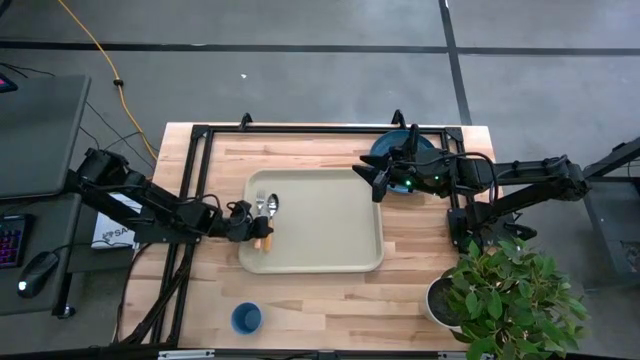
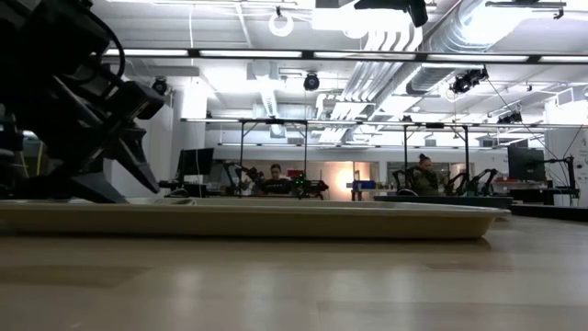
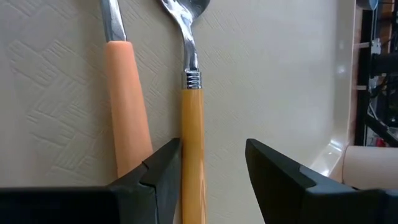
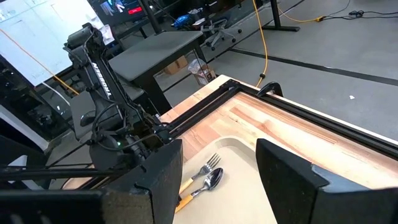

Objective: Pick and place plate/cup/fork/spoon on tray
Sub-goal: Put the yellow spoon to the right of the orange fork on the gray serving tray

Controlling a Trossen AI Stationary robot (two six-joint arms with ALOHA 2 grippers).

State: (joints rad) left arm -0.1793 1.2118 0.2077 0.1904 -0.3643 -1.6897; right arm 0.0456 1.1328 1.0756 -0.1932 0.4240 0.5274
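The cream tray [image 1: 320, 235] lies mid-table and shows edge-on in the low view [image 2: 276, 221]. The fork [image 1: 260, 210] and the spoon [image 1: 272, 208] lie side by side on the tray's left part, orange handles toward the near edge. My left gripper [image 1: 250, 226] is open at the handles' middle. The spoon's handle [image 3: 193, 155] lies between its fingers, and the fork's handle [image 3: 127, 112] lies outside them. My right gripper [image 1: 375, 181] is open and empty over the tray's far right corner. The blue plate [image 1: 392, 147] lies at the far right, partly under the right arm. The blue cup [image 1: 246, 318] stands near the front edge. My left gripper has one finger [image 3: 163, 177] right beside the spoon's handle [image 3: 191, 186], and the other finger stands well apart from it. I cannot tell whether that finger touches the handle. The fingers lie along the handle, and the spoon lies flat on the tray.
A white pot [image 1: 443, 300] with a green plant [image 1: 515, 300] stands at the table's near right corner. A black frame [image 1: 300, 130] runs along the far edge and down the left side. People sit far off in the room behind [image 2: 276, 179].
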